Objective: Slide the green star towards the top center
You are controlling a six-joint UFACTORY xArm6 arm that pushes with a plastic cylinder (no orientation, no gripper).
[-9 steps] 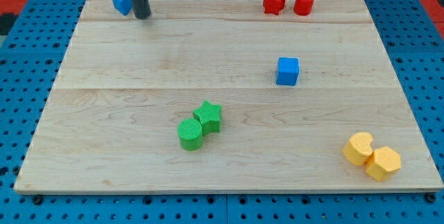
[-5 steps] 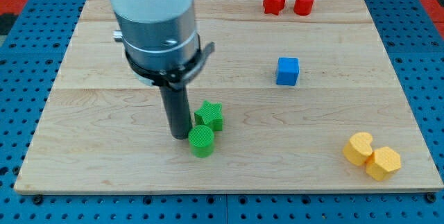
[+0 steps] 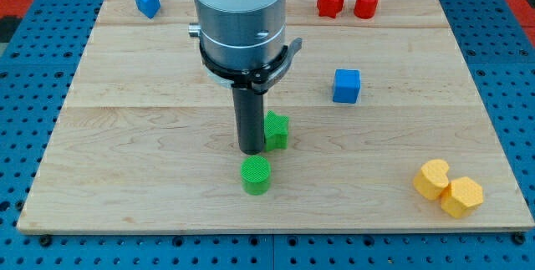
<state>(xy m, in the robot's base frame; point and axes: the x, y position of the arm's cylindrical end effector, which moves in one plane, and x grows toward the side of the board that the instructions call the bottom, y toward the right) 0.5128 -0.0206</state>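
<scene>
The green star (image 3: 277, 130) lies near the board's middle, a little below centre. My tip (image 3: 250, 150) stands right against its left side, touching or nearly touching it. The green cylinder (image 3: 256, 175) sits apart, just below my tip and the star. The arm's grey body hangs above and hides part of the board behind it.
A blue cube (image 3: 346, 85) lies right of the star. A red star (image 3: 329, 2) and a red cylinder (image 3: 365, 3) sit at the top right. A blue block (image 3: 147, 2) sits at the top left. Two yellow blocks (image 3: 448, 188) lie at the bottom right of the wooden board (image 3: 125, 136).
My tip came down from the top left to the green pair and moved right. The green star has slid right and slightly up, parting from the green cylinder, which shifted right and down.
</scene>
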